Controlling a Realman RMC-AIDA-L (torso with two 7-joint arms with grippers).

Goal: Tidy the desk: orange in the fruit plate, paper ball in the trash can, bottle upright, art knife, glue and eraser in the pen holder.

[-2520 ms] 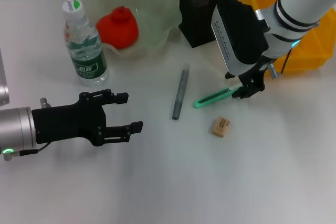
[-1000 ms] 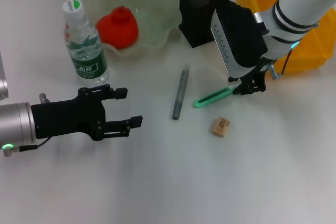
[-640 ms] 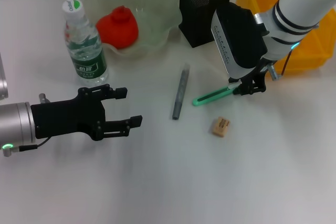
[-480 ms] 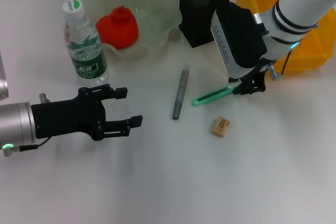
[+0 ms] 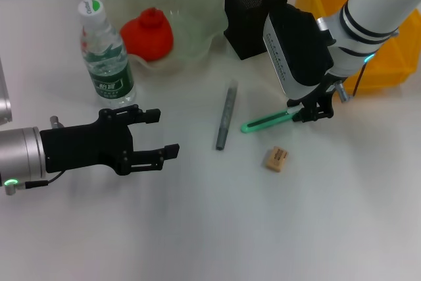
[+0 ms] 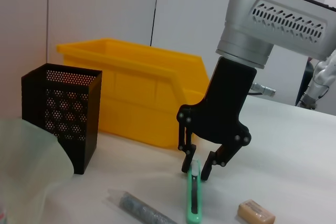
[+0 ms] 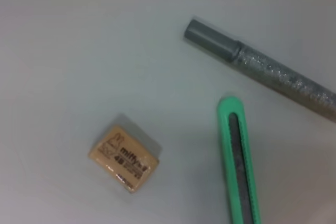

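My right gripper (image 5: 308, 113) is shut on the far end of the green art knife (image 5: 266, 122), which lies slanted on the table; in the left wrist view its fingers (image 6: 185, 167) pinch the knife (image 6: 193, 195). The grey glue stick (image 5: 225, 115) lies left of the knife and the tan eraser (image 5: 277, 158) in front of it. The black mesh pen holder (image 5: 253, 11) stands behind. The orange (image 5: 148, 33) sits in the pale green fruit plate (image 5: 197, 14). The bottle (image 5: 105, 54) stands upright. My left gripper (image 5: 168, 135) is open and empty, low at the left. The paper ball is out of view.
A yellow bin (image 5: 368, 37) stands at the back right, right behind my right arm. In the right wrist view the eraser (image 7: 124, 157), knife (image 7: 239, 166) and glue stick (image 7: 262, 74) lie close together on the white table.
My right gripper has shifted slightly and the knife's free end has swung a little to the left. My left gripper shifted slightly early on and has held still since.
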